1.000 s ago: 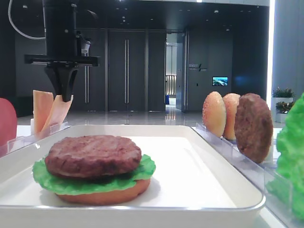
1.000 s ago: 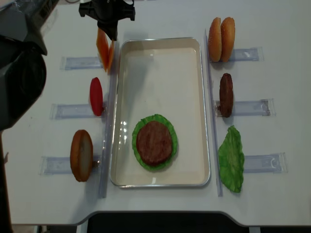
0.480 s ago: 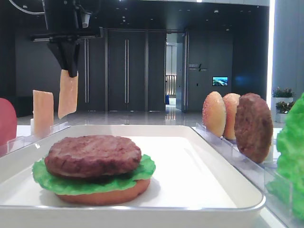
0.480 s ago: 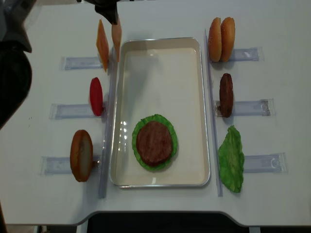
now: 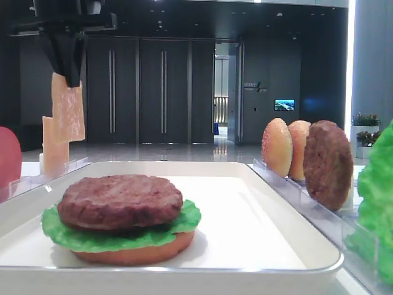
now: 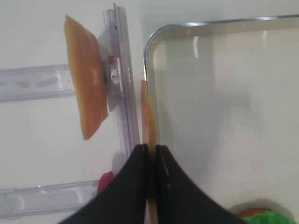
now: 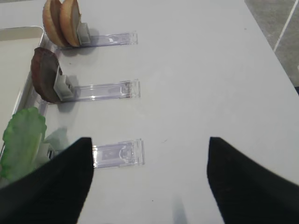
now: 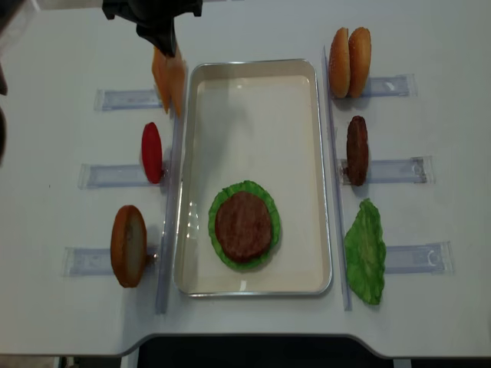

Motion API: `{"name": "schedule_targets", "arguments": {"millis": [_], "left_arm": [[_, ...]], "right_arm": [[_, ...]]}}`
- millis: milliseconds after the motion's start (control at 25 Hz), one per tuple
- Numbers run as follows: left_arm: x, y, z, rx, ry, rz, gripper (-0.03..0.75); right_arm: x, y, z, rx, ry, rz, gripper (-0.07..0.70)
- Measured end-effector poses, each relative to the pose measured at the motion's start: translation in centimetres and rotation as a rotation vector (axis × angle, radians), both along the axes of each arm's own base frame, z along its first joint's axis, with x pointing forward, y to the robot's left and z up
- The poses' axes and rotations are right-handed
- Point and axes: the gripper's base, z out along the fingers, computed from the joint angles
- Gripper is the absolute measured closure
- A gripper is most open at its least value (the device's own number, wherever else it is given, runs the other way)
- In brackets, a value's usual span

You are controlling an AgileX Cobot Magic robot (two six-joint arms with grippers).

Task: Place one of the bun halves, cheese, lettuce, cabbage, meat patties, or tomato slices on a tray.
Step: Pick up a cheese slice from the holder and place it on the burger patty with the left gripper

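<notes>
My left gripper (image 8: 169, 46) is shut on the top edge of a cheese slice (image 5: 69, 110), which hangs in the air by the far left corner of the white tray (image 8: 323, 176). The left wrist view shows the held cheese (image 6: 146, 107) edge-on along the tray rim (image 6: 148, 56). A second cheese slice (image 6: 86, 95) stands in its rack. On the tray (image 5: 245, 203) a meat patty (image 8: 243, 225) lies on lettuce (image 5: 61, 233) over a flat bun bottom (image 5: 135, 253). My right gripper (image 7: 149, 177) is open over bare table.
Left of the tray stand a tomato slice (image 8: 152, 152) and a bun half (image 8: 128, 245) in clear racks. Right of it stand two bun halves (image 8: 349, 61), a patty (image 8: 357, 149) and a lettuce leaf (image 8: 364, 249). An empty rack end (image 7: 117, 154) lies ahead of my right gripper.
My left gripper has pulled one cheese slice up out of its rack and raised it. The slice now hangs free with its face toward the front view. The other slice stays standing.
</notes>
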Motion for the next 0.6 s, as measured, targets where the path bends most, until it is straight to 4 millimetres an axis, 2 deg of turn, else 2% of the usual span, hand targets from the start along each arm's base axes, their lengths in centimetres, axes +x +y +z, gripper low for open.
{"name": "schedule_targets", "arguments": {"millis": [280, 440, 600], "left_arm": [[-2.1, -0.3, 2.4, -0.107, -0.006, -0.027, 0.697], [-3.6, -0.3, 2.4, -0.145, 0.029, -0.04, 0.697], [-5.6, 0.1, 3.3, -0.171, 0.037, -0.065, 0.697]], "right_arm": [[0.0, 0.0, 0.0, 0.0, 0.0, 0.0, 0.144], [0.0, 0.0, 0.0, 0.0, 0.0, 0.0, 0.144], [0.0, 0.0, 0.0, 0.0, 0.0, 0.0, 0.144]]}}
